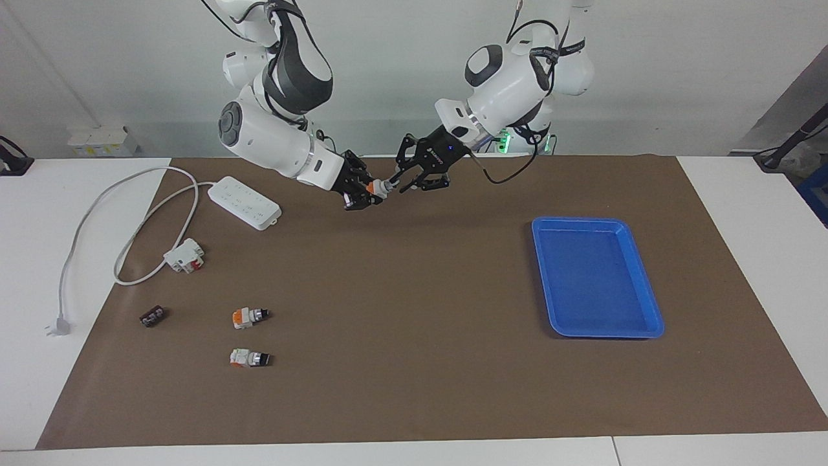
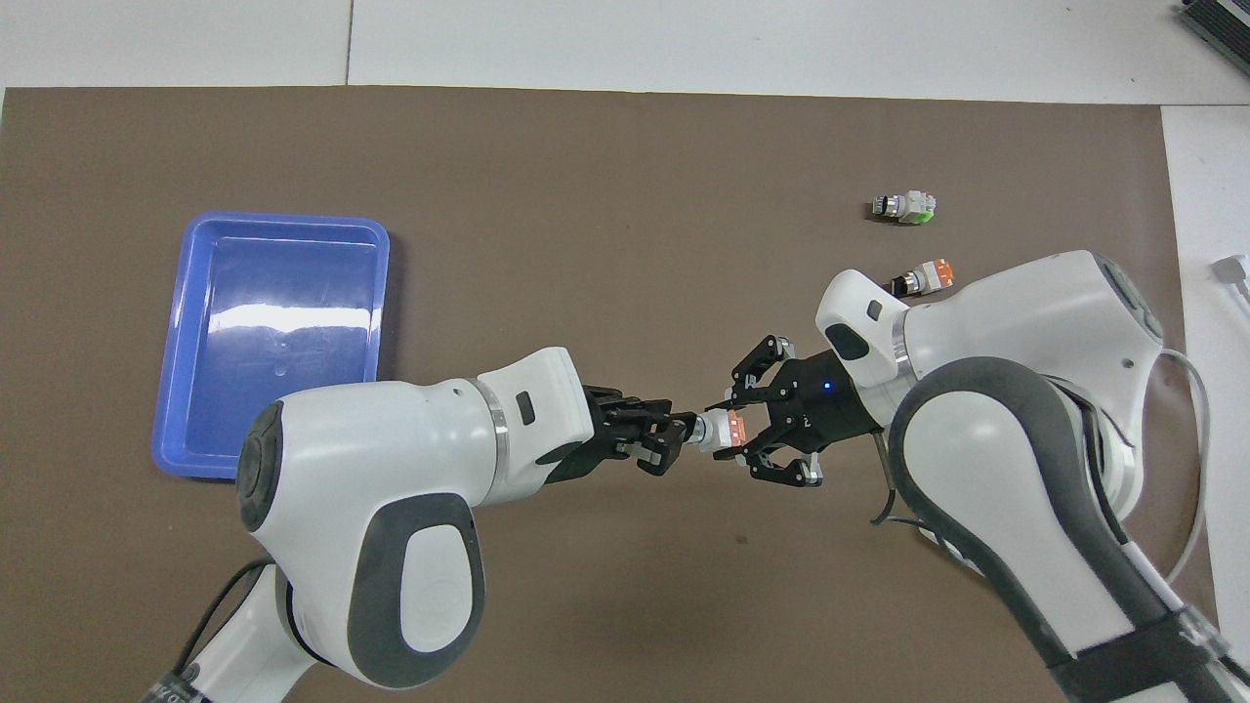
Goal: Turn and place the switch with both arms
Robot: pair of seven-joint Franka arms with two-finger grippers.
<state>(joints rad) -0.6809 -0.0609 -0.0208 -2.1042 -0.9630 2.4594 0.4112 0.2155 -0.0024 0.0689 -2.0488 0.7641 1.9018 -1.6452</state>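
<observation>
Switch (image 2: 720, 430) — right gripper (image 2: 744, 430) clamping body in midair; left gripper (image 2: 681, 435) fingers closing on knob; turning not yet begun; placing in blue tray (image 1: 647, 294) outstanding.

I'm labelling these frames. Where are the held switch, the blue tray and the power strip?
held switch (image 2: 721, 430), overhead view, on its white-and-orange body.
blue tray (image 1: 647, 304), facing view, on its rim.
power strip (image 1: 244, 202), facing view, on its top face.

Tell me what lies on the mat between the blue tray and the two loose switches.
Nothing: only bare brown mat lies between the blue tray and the two loose switches, shown plainly in the facing view.
</observation>
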